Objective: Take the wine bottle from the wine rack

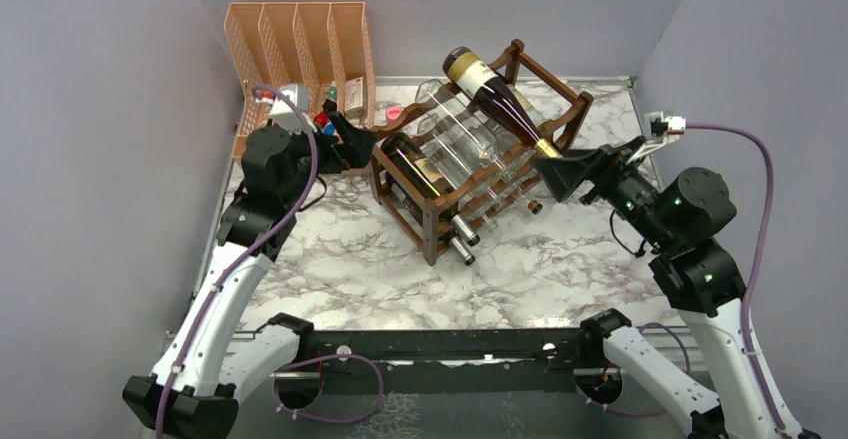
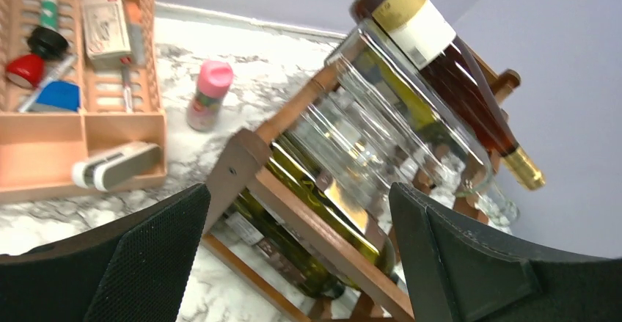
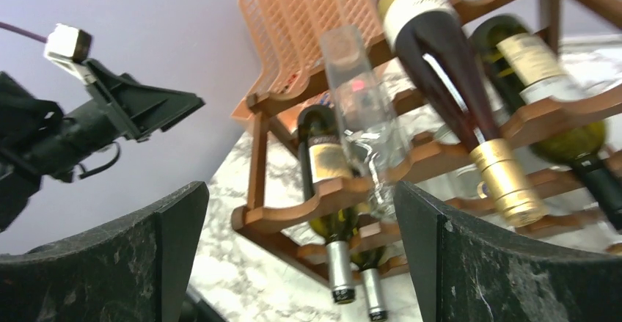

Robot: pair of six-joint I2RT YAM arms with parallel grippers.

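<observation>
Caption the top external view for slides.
The right gripper faces the gold-capped dark wine bottle atop the dark brown wooden wine rack; left gripper opposite.

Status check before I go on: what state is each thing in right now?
wine rack, standing upright, loaded.
wine bottle, foil-sealed, lying on the top tier, ungripped.
clear bottles, lying in the rack, look empty.
green bottles, lying in the lower tiers, capped.
left gripper, open, holding nothing.
right gripper, open, holding nothing, near the wine bottle's neck.

Glossy glass wine bottle (image 1: 497, 96) lies on a smooth, dark wooden wine rack (image 1: 432, 223).
</observation>
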